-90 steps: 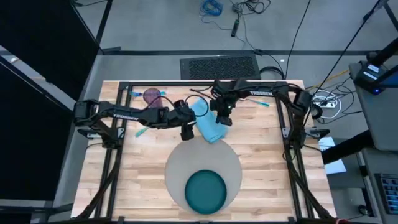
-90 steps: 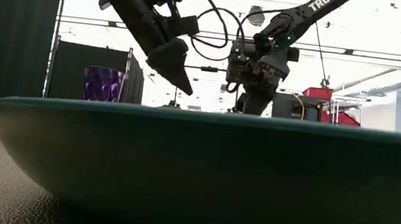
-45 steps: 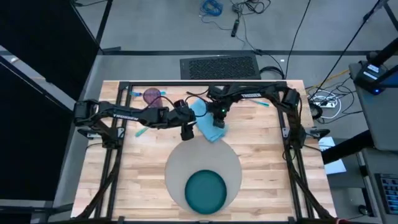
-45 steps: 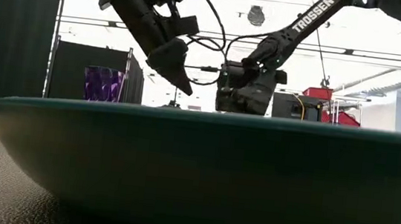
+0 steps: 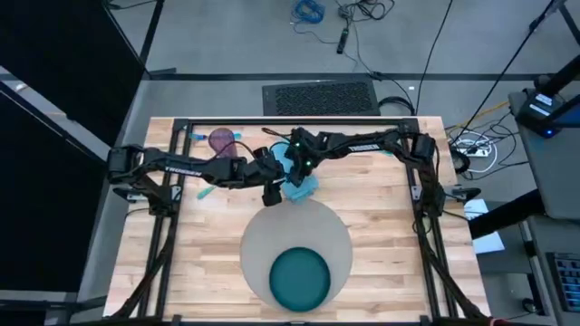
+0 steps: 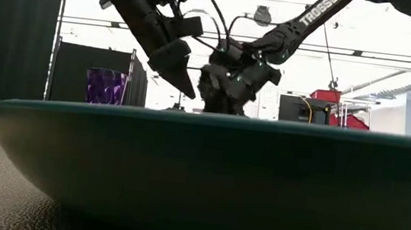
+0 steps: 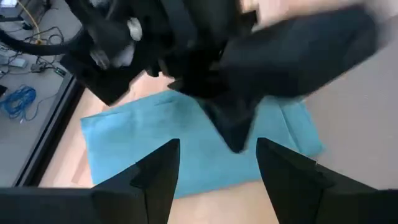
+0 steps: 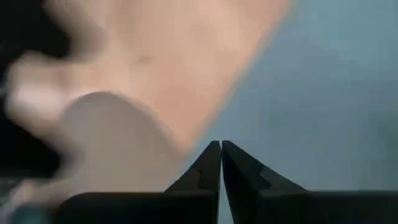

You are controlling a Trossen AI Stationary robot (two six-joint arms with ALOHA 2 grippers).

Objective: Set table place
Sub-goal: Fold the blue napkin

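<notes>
Find the grey placemat [image 5: 272, 228] in the middle of the table [image 5: 381, 226], toward the front edge, with the green plate [image 5: 300, 277] on its front half. Find the blue napkin [image 5: 306, 186] just past the mat's far rim. See the right gripper [image 5: 299, 168] down at the napkin, tips pressed tight together, with no cloth showing between them. See the left gripper [image 5: 272, 194] close beside it, fingers [image 7: 158, 174] spread wide, holding nothing.

Best guess: getting hold of the napkin, to lay it next to the plate. Open the right tips a little, push down on one edge of the cloth, then pinch. Go slow, because thin cloth slips and bunches up. Keep the two grippers from bumping; very close now. Mind the purple cup [image 5: 221, 139] at the back
</notes>
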